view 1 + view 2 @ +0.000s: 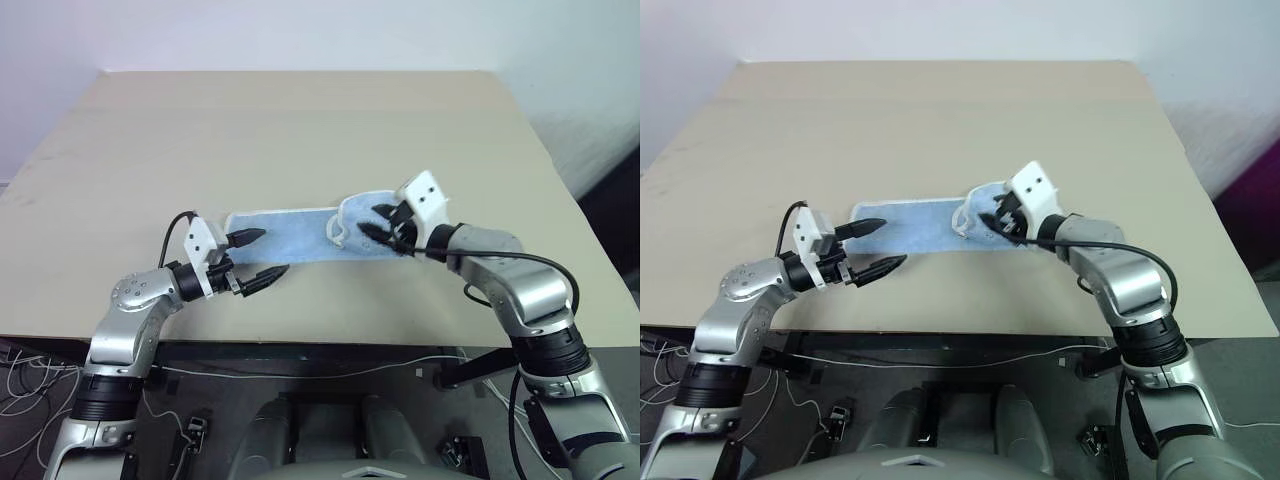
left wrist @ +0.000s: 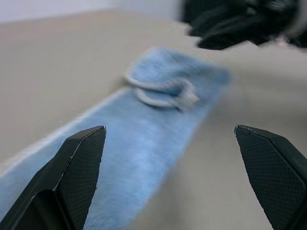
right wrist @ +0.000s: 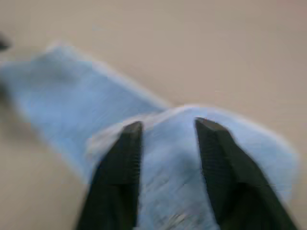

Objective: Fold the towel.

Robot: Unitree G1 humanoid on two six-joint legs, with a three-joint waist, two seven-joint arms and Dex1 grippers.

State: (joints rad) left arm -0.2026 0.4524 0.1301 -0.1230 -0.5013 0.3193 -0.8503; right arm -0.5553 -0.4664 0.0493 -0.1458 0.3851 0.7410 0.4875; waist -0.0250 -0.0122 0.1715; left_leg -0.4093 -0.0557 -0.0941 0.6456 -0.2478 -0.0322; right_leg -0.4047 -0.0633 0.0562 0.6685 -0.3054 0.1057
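Both grippers level over towel

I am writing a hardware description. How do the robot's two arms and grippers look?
Both arms are silver-grey metal with black joint rings. Each gripper, left and right, has two black pointed fingers on a white block, and a black cable loops along each forearm.

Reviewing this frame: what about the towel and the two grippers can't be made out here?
- Right end of the light blue fluffy terry towel: covered by the right gripper in the eye views.
- Whether that gripper grips cloth: right wrist view is motion-blurred.
- White loop tag: too blurred to see in detail in the left wrist view, beyond the left gripper fingers.
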